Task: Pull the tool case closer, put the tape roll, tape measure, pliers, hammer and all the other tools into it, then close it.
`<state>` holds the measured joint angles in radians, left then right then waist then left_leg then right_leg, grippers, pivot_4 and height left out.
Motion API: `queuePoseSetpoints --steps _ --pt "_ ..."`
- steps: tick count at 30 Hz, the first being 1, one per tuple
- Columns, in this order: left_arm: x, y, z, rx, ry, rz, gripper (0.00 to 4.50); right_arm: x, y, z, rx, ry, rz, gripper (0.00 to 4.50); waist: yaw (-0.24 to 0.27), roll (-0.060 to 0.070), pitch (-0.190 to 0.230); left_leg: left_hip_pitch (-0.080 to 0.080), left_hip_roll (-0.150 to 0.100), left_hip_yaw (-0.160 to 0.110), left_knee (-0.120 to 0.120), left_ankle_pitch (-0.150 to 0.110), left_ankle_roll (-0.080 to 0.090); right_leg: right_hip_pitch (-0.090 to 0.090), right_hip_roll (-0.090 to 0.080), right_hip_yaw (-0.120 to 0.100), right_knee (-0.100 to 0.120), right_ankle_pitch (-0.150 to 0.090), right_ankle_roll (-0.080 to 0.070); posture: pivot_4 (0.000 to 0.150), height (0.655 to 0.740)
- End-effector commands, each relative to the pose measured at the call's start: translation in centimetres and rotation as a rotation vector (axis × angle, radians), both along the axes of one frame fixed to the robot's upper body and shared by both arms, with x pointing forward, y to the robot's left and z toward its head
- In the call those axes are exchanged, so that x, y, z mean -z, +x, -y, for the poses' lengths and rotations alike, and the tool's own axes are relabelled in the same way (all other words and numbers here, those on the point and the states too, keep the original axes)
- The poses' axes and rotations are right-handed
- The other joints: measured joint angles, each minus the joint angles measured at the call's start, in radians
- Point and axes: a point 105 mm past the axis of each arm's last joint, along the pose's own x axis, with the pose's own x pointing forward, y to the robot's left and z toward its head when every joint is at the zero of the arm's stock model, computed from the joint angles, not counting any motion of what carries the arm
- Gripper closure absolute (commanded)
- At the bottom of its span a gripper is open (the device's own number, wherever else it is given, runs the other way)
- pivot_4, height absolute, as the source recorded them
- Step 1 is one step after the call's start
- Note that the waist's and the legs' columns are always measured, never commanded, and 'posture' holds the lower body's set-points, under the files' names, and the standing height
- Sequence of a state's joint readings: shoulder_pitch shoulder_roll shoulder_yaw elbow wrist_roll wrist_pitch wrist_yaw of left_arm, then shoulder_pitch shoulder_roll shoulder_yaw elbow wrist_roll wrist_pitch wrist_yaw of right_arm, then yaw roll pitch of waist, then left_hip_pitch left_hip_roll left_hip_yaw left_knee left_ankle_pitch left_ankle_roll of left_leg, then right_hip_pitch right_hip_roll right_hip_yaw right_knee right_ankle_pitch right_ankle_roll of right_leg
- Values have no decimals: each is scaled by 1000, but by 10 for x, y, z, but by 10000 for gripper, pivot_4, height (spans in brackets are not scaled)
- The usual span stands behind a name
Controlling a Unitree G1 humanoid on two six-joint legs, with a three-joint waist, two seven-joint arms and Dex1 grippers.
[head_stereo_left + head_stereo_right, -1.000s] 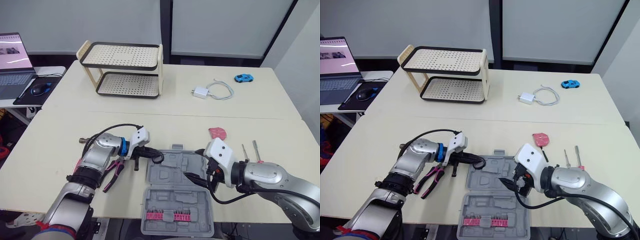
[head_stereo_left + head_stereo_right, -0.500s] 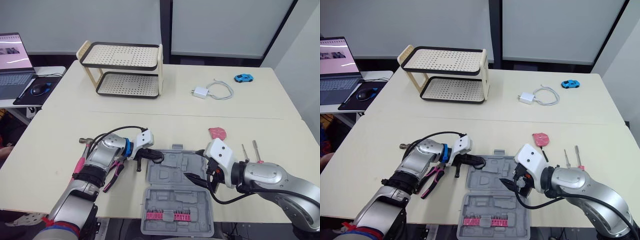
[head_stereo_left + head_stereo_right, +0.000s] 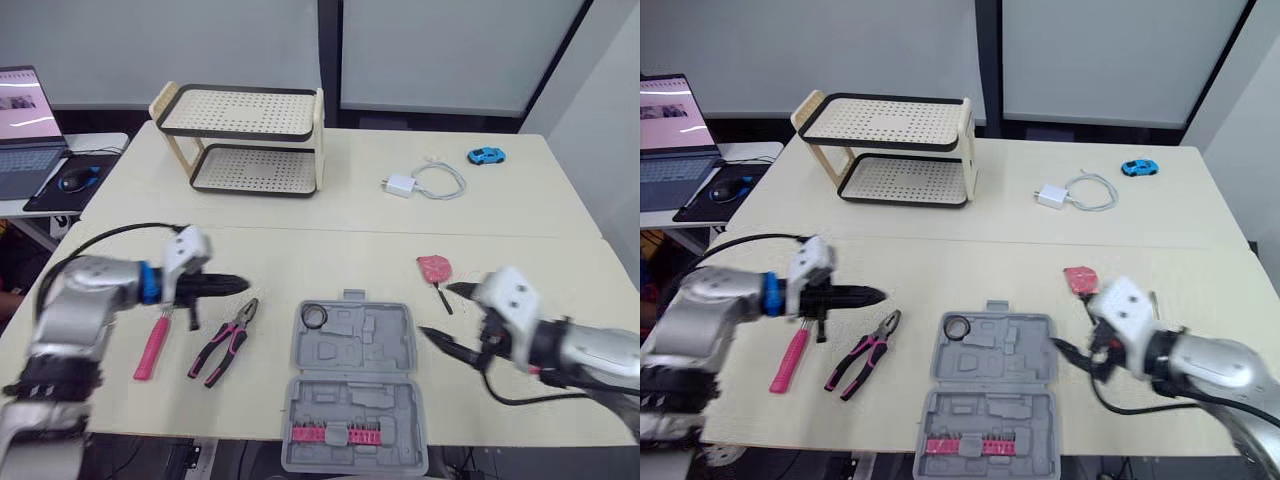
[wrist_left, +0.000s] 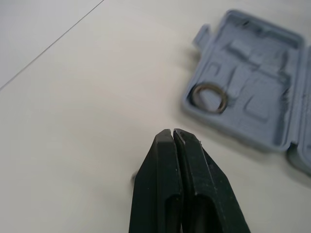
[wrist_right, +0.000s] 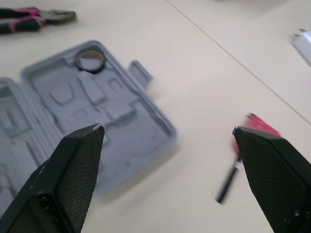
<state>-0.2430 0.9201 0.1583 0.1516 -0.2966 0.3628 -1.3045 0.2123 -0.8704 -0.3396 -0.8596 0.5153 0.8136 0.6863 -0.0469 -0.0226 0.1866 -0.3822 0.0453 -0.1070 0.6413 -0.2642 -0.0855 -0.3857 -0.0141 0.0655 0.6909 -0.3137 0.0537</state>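
While the tool case (image 3: 372,346) lies open flat at the near 6 o'clock edge of the surface (image 3: 300,220), most tools are outside it. Packing looks early: case pulled in, one item stowed.

Left gripper (image 4: 173,133): fingers pressed shut, holding nothing, hovering at 9 o'clock of the case, pointing toward it. Right gripper (image 5: 167,129): fingers spread wide, empty, just off the case's 3 o'clock side.

Hammer (image 3: 154,346), pink handle, lies on the surface furthest out at 9 o'clock, below the left gripper. Pliers (image 3: 225,343) lie between hammer and case, apart from both. Tape measure (image 3: 434,266), pink, sits at 1 o'clock of the case, near the right gripper. Tape roll (image 3: 316,316) rests in the tray's 11 o'clock pocket.

Step, as I judge it: between picks, choosing the next tool. The left gripper needs to open, drop onto the pliers or the hammer handle, then carry it to 3 o'clock into a moulded slot. The right gripper is ready as it is; it only needs to reach toward 12 o'clock for the tape measure.

Hard to make out: hammer head sits behind the left gripper. A thin dark piece beside the tape measure, strap or separate tool, can't tell. The right arm may cover small tools. Pink strip (image 3: 335,432) in the lid: contents too small to read.
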Motion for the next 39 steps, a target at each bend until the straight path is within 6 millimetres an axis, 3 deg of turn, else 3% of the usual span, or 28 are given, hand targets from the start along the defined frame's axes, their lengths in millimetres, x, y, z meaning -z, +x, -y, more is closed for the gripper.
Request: queuePoseSetpoints --steps 1,2,5,9,17,18,23,26,31,34,39 --pt "-1 -23 -50 -202 16 -4 44745 -7 -10 52 84 -88 17 0 2 0 0 0 0 0 0 0 0 0 0 0 -1 0 0 1500 7350" --pt "3 -31 -61 -246 25 -16 44745 -4 -15 64 103 -104 2 0 3 0 0 0 0 1 -1 0 0 1 0 0 -3 0 0 1500 7350" --pt "16 -62 -96 -381 60 -63 39184 8 -33 101 190 -152 -71 0 7 -1 0 1 0 2 -1 0 0 2 -1 1 -5 0 0 1500 7350" --pt "31 -95 -124 -487 70 -129 26892 23 -51 128 271 -151 -161 0 10 -1 0 3 1 2 -1 0 0 5 -1 0 -9 -1 1 1500 7350" --pt "47 -118 -133 -529 76 -179 1851 35 -67 148 317 -145 -242 0 14 -1 0 4 1 6 -2 0 -1 6 -2 3 -10 -2 4 1500 7350" --pt "49 -119 -132 -530 73 -182 179 36 -68 148 316 -146 -247 0 14 -1 0 4 1 6 -2 0 -1 6 -2 3 -10 -2 3 1500 7350" --pt "49 -118 -128 -526 69 -165 179 37 -63 150 311 -144 -236 0 14 -1 0 5 1 6 -3 0 -1 6 -2 4 -10 -2 3 1500 7350" --pt "41 -111 -119 -481 63 -134 179 33 -58 145 296 -130 -212 0 14 -1 -1 5 1 7 -3 0 -1 6 -2 4 -10 -2 3 1500 7350" --pt "25 -88 -88 -345 21 -83 179 24 -39 121 249 -62 -142 0 14 -1 -1 5 1 6 -3 0 -1 6 -2 4 -10 1 1 1500 7350" --pt "5 -59 -40 -162 -41 3 179 19 -15 91 207 -8 -52 0 14 -1 -1 5 1 6 -3 0 -1 7 -1 4 -10 1 2 1500 7350" --pt "-17 -42 19 82 -100 70 179 28 10 59 248 83 -7 0 15 0 -1 4 0 5 -2 0 -1 7 -1 4 -10 2 3 1500 7350"
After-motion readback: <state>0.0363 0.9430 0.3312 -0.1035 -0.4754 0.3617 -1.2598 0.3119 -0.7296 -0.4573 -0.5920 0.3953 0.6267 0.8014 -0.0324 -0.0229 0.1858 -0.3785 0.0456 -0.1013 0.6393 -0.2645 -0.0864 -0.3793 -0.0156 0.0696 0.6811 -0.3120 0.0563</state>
